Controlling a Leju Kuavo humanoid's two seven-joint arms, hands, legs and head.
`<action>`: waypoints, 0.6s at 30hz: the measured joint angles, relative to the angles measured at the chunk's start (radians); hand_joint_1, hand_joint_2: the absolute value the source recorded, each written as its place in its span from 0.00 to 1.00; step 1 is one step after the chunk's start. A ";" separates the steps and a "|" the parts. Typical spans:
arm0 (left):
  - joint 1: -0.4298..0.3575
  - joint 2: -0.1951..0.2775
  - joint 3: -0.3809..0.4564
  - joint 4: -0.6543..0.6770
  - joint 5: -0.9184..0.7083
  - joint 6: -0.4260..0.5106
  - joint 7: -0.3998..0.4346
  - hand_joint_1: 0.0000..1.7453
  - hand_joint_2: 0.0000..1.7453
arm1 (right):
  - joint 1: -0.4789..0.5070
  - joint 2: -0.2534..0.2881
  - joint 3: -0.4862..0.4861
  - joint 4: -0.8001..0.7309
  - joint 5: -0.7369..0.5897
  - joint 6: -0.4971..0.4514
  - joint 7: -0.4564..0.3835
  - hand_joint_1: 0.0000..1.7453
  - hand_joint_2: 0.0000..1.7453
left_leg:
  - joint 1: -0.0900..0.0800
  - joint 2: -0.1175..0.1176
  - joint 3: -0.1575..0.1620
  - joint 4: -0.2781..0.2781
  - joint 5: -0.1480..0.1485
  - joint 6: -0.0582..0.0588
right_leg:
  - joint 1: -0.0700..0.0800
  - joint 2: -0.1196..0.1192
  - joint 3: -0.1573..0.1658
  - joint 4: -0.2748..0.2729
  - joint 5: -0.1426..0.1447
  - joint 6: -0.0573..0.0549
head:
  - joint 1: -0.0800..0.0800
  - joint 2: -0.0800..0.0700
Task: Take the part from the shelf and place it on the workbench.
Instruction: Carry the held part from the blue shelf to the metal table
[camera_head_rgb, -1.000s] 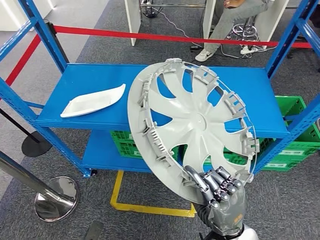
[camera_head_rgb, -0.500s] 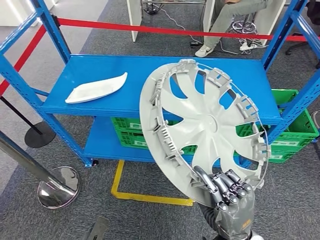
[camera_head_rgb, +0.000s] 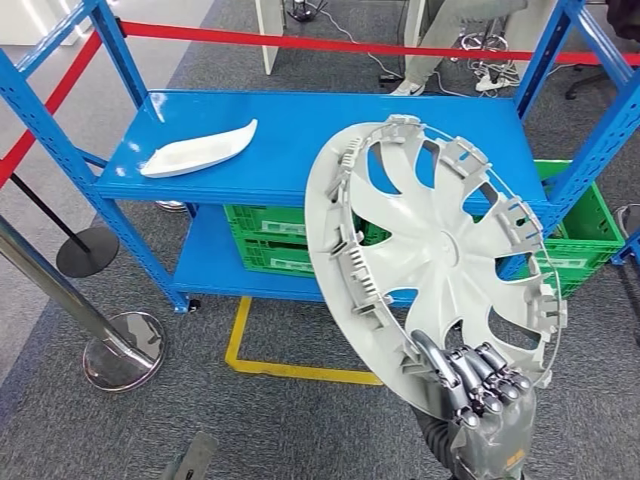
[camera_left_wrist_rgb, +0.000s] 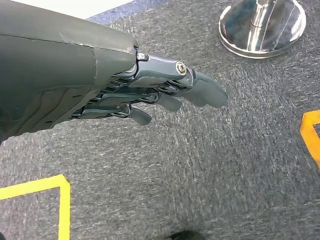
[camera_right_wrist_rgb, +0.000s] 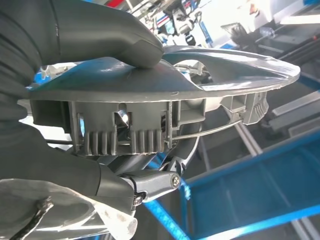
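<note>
Far left in the head view: a chrome stanchion base (camera_head_rgb: 123, 350) on grey carpet, a slanted chrome post running up from it, and a black round base (camera_head_rgb: 87, 251) further back. Also seen in the left wrist view: the left robot hand (camera_left_wrist_rgb: 158, 95) hanging over the carpet, fingers (camera_left_wrist_rgb: 205, 91) stretched out together, holding nothing, with yellow floor tape (camera_left_wrist_rgb: 64, 200) below it. Next, a blue shelf (camera_head_rgb: 302, 130) with a long white curved piece (camera_head_rgb: 198, 150) lying on its top level near the left end. Under the top level, a green crate (camera_head_rgb: 268, 240) on the lower board. Behind the shelf, a red barrier strap (camera_head_rgb: 302, 42). Right of centre, off the shelf and in front of it: the grey wheel cover (camera_head_rgb: 430, 250), tilted, ribbed inner side facing the camera, clips around its rim. Gripped at its lower edge by the right robot hand (camera_head_rgb: 475, 385); in the right wrist view, thumb (camera_right_wrist_rgb: 113, 40) pressed on one face and fingers (camera_right_wrist_rgb: 151, 182) curled behind the rim (camera_right_wrist_rgb: 151, 127).
</note>
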 joint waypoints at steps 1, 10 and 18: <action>0.001 0.001 -0.001 0.000 0.000 0.000 0.000 0.00 1.00 | 0.001 -0.002 0.002 -0.002 0.002 0.000 0.005 1.00 1.00 | 0.002 0.000 -0.005 0.002 0.004 -0.005 | 0.001 -0.002 -0.008 0.000 0.007 -0.009 | 0.001 0.000; 0.004 -0.001 -0.016 0.001 -0.003 -0.002 0.005 0.00 1.00 | 0.008 -0.012 0.011 -0.014 0.021 0.000 0.044 1.00 1.00 | 0.016 -0.001 0.000 0.251 -0.169 -0.031 | 0.004 -0.015 -0.122 0.005 0.095 -0.043 | -0.005 0.000; 0.001 0.000 -0.017 0.001 -0.008 -0.005 0.008 0.00 1.00 | 0.011 -0.032 0.030 -0.032 0.046 0.000 0.095 1.00 1.00 | 0.006 0.001 0.181 -0.061 -0.123 0.010 | 0.002 -0.016 -0.171 0.016 0.133 0.001 | -0.003 0.000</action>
